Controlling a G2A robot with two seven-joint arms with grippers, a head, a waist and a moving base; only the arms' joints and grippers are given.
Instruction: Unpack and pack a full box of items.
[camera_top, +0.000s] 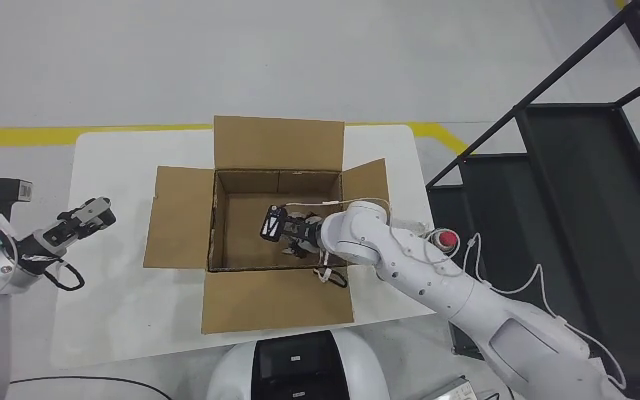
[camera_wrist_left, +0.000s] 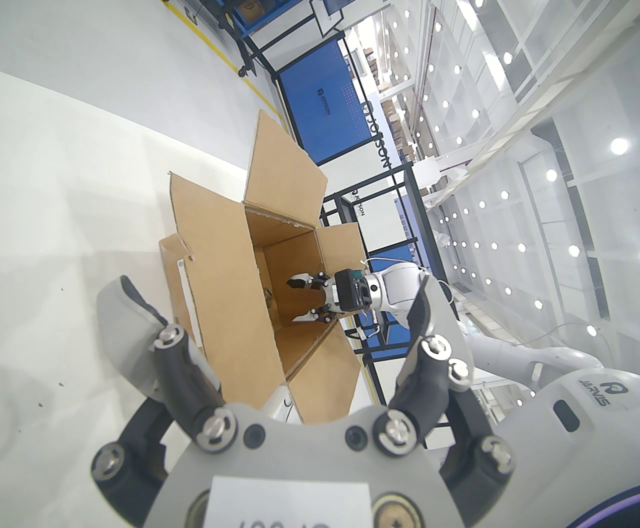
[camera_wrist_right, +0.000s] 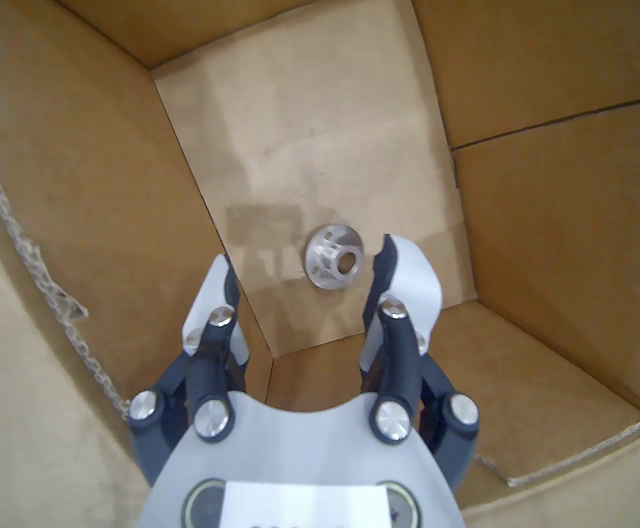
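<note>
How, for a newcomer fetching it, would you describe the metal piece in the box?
An open cardboard box sits on the white table. On its floor, below the right claw, lies a silver disc with a centre hole, alone and shiny.

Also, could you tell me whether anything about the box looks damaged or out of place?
Nothing is spilled. The cardboard box has a frayed rim along its cut edges, and one metal flange lies on its floor, below the open right gripper.
</note>
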